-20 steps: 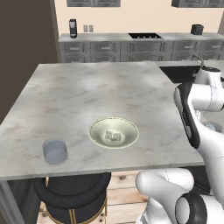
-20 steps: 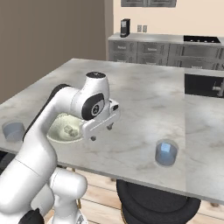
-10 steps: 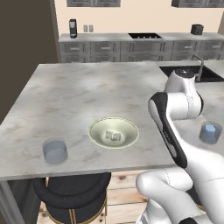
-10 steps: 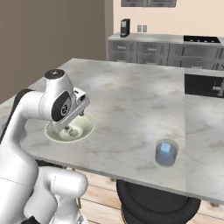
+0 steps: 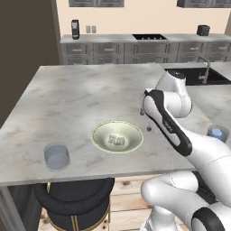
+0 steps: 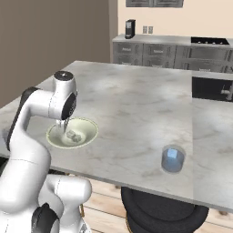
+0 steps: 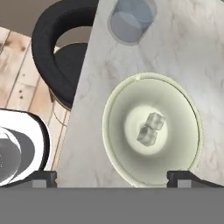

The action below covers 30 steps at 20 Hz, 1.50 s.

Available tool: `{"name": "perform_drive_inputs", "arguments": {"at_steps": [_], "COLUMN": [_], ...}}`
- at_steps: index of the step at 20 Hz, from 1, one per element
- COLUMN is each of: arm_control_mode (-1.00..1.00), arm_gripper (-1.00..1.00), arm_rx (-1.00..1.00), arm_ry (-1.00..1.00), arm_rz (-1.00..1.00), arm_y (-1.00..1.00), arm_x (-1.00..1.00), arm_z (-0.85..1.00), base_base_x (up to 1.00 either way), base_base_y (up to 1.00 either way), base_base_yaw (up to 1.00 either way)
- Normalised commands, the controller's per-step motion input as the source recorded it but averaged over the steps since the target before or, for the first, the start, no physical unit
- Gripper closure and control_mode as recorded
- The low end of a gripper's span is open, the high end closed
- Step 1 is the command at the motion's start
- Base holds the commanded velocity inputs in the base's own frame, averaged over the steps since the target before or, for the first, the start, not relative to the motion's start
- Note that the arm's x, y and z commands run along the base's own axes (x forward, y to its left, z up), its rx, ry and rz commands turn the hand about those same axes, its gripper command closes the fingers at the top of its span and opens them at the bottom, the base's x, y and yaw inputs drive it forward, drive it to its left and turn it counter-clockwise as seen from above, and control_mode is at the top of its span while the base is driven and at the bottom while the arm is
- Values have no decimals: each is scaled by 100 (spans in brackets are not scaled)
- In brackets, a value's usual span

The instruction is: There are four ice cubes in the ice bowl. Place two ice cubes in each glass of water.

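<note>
The pale cream-green ice bowl sits near the counter's front edge. Two ice cubes lie touching at its bottom. One glass of water stands left of the bowl and looks free of ice. The other glass of water stands far to the right with light blue ice in it. My gripper hangs open above the bowl's right side, pointing down, with nothing between its fingertips.
A black round stool stands under the counter's front edge by the left glass. Another stool is below the right glass. A sink lies at the back right. Bare marble counter stretches behind the bowl.
The arm has swung left from the right of the bowl to above it. The jaws stayed open. Bowl and glasses have not moved.
</note>
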Motion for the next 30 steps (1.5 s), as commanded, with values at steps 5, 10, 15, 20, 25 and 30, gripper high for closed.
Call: {"name": "perform_drive_inputs", "arguments": {"at_steps": [5, 10, 15, 20, 25, 30], "arm_control_mode": [-100, -100, -100, -100, -100, -100], "arm_gripper": [-100, -100, -100, -100, -100, -100], "arm_rx": [-5, -5, 0, 0, 0, 0], "arm_ry": [-2, 0, 1, 5, 14, 6], "arm_rz": [32, 0, -23, -34, -24, -16], "arm_y": [28, 35, 0, 0, 15, 39], "arm_x": [28, 0, 0, 0, 5, 22], "arm_z": [-10, -40, -51, -22, -19, -12], "base_base_x": [0, 0, 0, 0, 0, 0], "base_base_y": [0, 0, 0, 0, 0, 0], "base_base_yaw": [0, 0, 0, 0, 0, 0]}}
